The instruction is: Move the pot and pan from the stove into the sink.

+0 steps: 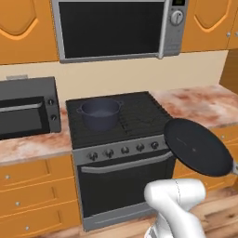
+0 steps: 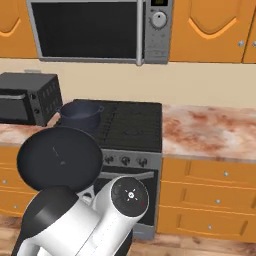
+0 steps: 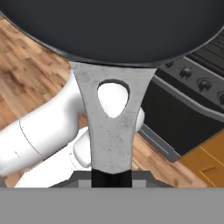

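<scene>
left base view: the pot [image 1: 99, 113] sits on the stove [image 1: 116, 139] at centre; the pan [image 1: 199, 146] hangs off the stove at right, over the floor.
right base view: the pan [image 2: 59, 159] hangs at lower left, the pot [image 2: 80, 114] on the stove [image 2: 130, 130] behind it.
hand view: the gripper [image 3: 110, 178] is clamped on the pan's [image 3: 118, 30] grey handle at bottom centre.

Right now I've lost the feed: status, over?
Gripper shut on pan handle, pan off the stove. Pot on the stove.
</scene>
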